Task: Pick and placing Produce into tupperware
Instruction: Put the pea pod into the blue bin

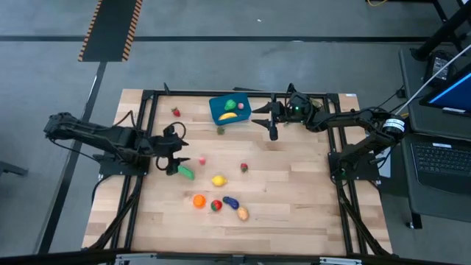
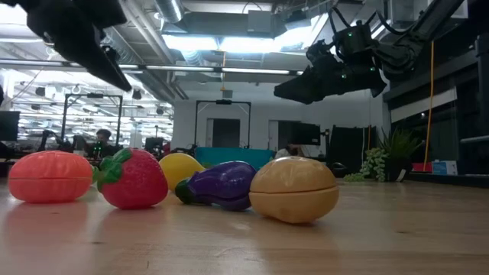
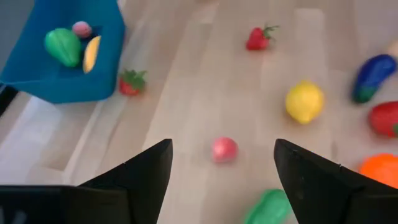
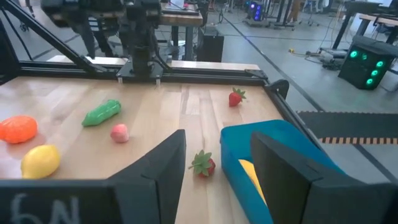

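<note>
Mid-sort here: my left pincer (image 3: 221,180) hangs released right over the small pink piece (image 3: 224,149) and cucumber (image 3: 268,208) on the counter (image 1: 294,206), so next I drop, clench, then carry to the tupperware (image 1: 229,110), where my right pincer (image 4: 214,168) waits released.

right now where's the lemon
In the high view the lemon lies on the table near its middle, to the right of the green cucumber by the left gripper and the orange.

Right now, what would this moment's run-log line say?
left gripper: open, over green cucumber | right gripper: open, empty, beside blue tupperware | tupperware holds banana, green pepper
</note>
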Robot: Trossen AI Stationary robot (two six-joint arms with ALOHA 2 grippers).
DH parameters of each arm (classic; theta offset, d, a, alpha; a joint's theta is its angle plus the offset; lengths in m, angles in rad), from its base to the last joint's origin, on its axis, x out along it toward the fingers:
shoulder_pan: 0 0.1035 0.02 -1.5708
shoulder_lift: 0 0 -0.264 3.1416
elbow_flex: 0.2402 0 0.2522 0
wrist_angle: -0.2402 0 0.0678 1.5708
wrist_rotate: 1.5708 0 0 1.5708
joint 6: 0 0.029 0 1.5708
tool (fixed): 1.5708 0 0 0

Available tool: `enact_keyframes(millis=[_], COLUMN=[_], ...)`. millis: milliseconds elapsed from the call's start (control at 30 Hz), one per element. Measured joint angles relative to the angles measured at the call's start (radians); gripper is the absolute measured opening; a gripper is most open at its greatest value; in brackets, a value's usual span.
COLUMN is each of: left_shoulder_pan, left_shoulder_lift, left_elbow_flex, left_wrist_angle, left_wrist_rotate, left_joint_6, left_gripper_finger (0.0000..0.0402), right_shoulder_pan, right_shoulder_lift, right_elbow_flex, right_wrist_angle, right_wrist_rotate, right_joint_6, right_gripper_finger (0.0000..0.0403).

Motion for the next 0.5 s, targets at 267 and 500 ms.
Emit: enact_keyframes(millis=[267,500], left_shoulder_pan=[-0.019,-0.035], left_shoulder_lift=[0.135,0.317], left_elbow_flex=[0.105,0.184], left_wrist_angle=[-0.157,-0.229], left_wrist_rotate=[0.106,0.197], left_joint_6=[-0.018,-0.012], left_gripper_finger=[0.0272,0.0272], right_shoulder_pan=[0.004,0.016], right_shoulder_lift=[0.000,0.000], right_elbow_flex=[0.000,0.000], right_wrist_angle=[-0.009,-0.015], right_wrist_rotate=[-0.001,-0.001], right_joint_6=[0.026,0.025], right_gripper_finger=[0.0183,0.0183])
